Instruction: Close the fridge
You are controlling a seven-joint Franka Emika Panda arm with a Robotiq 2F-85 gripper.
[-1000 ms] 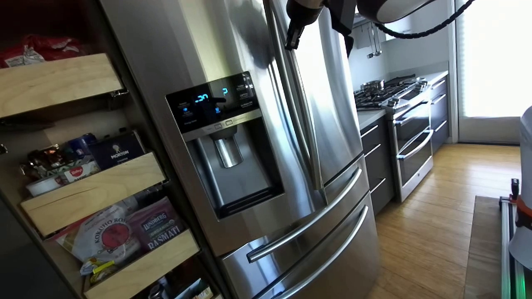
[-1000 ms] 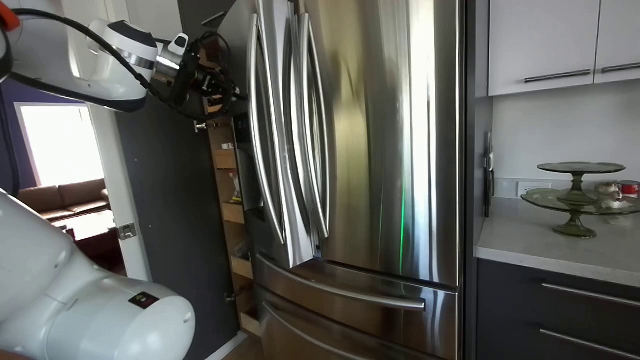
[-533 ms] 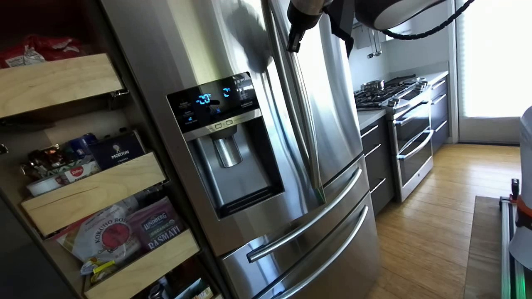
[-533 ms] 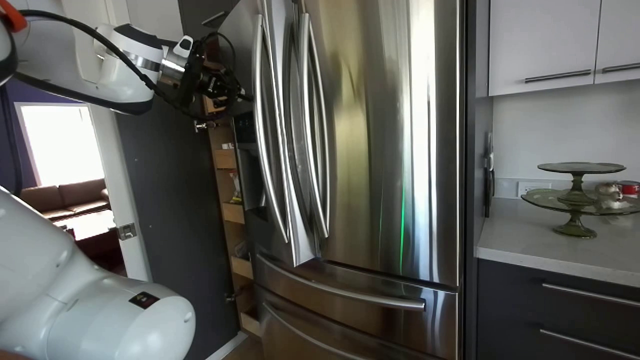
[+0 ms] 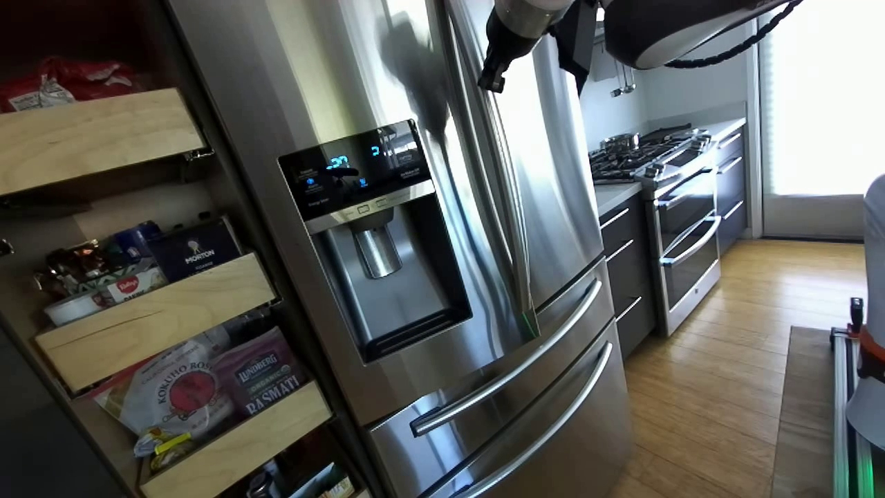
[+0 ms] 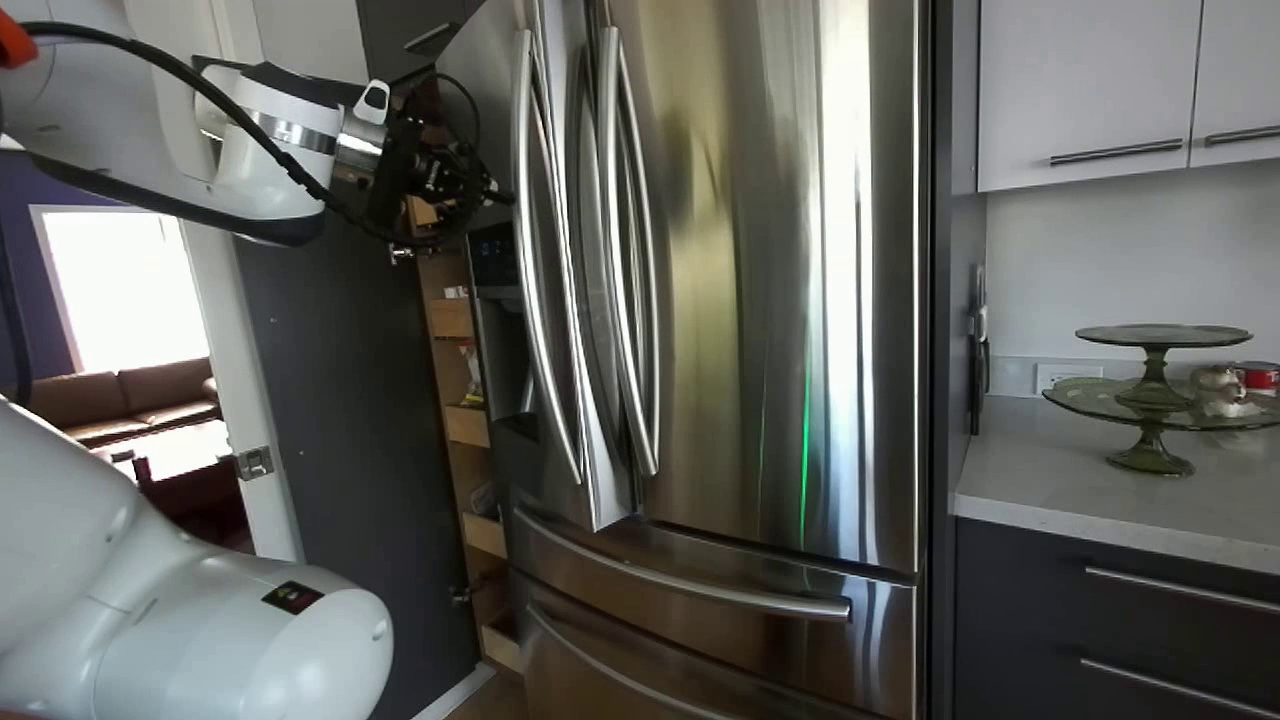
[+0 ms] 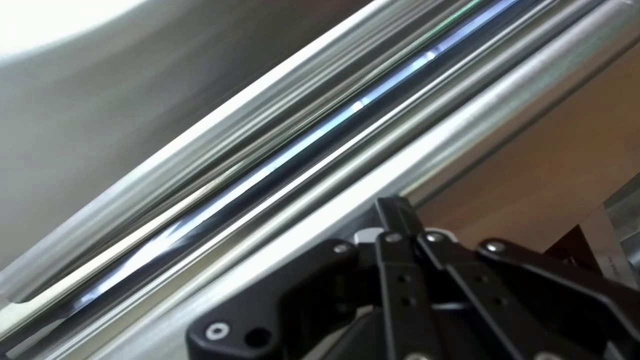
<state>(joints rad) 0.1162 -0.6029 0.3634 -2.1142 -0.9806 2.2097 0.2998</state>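
Slightly ajar, fridge [image 6: 750, 330]; gripper [image 7: 395, 207] pressed together, just beside door handle [image 6: 536, 300].

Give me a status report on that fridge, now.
Gripper shut, by a door handle, contact unclear. Fridge: dispenser door slightly ajar. Nothing seen blocking it.

Claw [image 7: 395, 205] before fridge [image 6: 760, 320], pantry shelves [image 5: 155, 321] left of it, counter [image 6: 1040, 470] right

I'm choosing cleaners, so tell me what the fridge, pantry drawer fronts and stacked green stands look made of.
Fridge: seemingly stainless steel, glossy, with stretched reflections. Pantry drawer fronts: pale, smooth wood showing grain; solid or plywood, unclear. Stacked green stands: probably glossy glass, as they look translucent.
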